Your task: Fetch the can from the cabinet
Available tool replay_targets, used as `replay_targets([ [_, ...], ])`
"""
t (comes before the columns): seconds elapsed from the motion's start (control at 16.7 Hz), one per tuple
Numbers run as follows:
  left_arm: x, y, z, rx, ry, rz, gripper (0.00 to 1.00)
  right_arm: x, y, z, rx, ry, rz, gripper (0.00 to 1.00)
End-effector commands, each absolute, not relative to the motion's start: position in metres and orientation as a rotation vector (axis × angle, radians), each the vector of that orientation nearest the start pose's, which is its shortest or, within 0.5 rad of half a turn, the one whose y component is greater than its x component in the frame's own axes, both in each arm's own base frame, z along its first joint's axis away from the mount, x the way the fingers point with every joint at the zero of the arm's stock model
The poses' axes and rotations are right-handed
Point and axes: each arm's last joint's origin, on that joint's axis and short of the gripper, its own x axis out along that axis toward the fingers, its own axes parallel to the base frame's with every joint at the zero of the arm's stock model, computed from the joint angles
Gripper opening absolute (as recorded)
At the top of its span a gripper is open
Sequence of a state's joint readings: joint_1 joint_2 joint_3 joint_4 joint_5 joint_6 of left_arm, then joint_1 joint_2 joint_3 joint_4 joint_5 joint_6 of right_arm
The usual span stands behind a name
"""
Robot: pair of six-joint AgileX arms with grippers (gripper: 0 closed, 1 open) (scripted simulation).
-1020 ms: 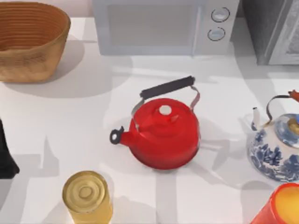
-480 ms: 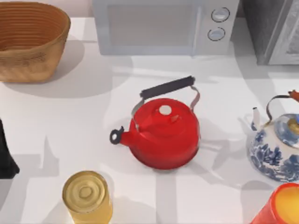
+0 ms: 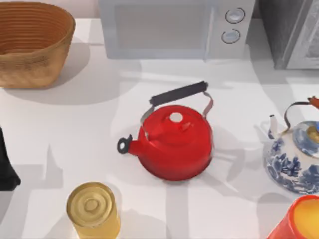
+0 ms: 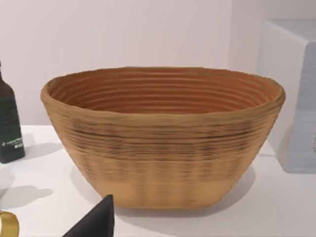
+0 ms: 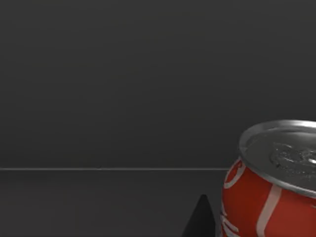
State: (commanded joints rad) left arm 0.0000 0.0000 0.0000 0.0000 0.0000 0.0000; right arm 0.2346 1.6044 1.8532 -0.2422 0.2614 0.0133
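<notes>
The can (image 5: 269, 182) is red with white stripes and a silver top, and it stands upright on a dark shelf inside the cabinet in the right wrist view. A black tip of my right gripper (image 5: 200, 219) shows just beside the can, close to its side. The cabinet (image 3: 291, 32) is the grey box at the table's far right corner in the top view. A black part of my left arm (image 3: 6, 167) sits parked at the table's left edge. In the left wrist view, a black tip of the left gripper (image 4: 96, 222) points toward the basket.
A red kettle (image 3: 174, 142) stands mid-table. A wicker basket (image 3: 32, 42) sits far left and a microwave (image 3: 174, 27) at the back. Near the right edge are a blue-and-white teapot (image 3: 294, 159) and an orange cup (image 3: 299, 221). A yellow tin (image 3: 93, 209) stands near front. A dark bottle (image 4: 9, 123) stands beside the basket.
</notes>
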Motion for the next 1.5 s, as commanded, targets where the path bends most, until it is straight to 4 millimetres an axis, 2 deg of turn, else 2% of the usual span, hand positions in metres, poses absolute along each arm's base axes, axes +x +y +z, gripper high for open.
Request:
replay_targets([
  [0.12, 0.106, -0.001, 0.16, 0.0, 0.0, 0.0, 1.0, 0.339, 0.084, 0.486, -0.001, -0.008, -0.008, 0.0],
  [0.24, 0.106, -0.001, 0.16, 0.0, 0.0, 0.0, 1.0, 0.314, 0.091, 0.498, -0.001, -0.009, -0.007, 0.0],
  [0.36, 0.106, -0.001, 0.16, 0.0, 0.0, 0.0, 1.0, 0.272, 0.095, 0.516, 0.0, -0.011, -0.008, 0.0],
  [0.54, 0.106, -0.001, 0.16, 0.0, 0.0, 0.0, 1.0, 0.202, 0.089, 0.537, -0.001, -0.009, -0.01, 0.0],
  [0.66, 0.106, -0.001, 0.16, 0.0, 0.0, 0.0, 1.0, 0.175, 0.084, 0.542, -0.001, -0.009, -0.01, 0.0],
  [0.78, 0.106, -0.001, 0.16, 0.0, 0.0, 0.0, 1.0, 0.166, 0.083, 0.543, -0.001, -0.01, -0.01, 0.0],
  [1.14, 0.106, -0.001, 0.16, 0.0, 0.0, 0.0, 1.0, 0.166, 0.081, 0.539, -0.002, -0.007, -0.01, 0.0],
  [1.32, 0.106, -0.001, 0.16, 0.0, 0.0, 0.0, 1.0, 0.161, 0.072, 0.521, -0.008, 0.004, -0.006, 0.0],
  [1.5, 0.106, -0.001, 0.16, 0.0, 0.0, 0.0, 1.0, 0.151, 0.057, 0.487, -0.014, 0.019, -0.005, 0.0],
])
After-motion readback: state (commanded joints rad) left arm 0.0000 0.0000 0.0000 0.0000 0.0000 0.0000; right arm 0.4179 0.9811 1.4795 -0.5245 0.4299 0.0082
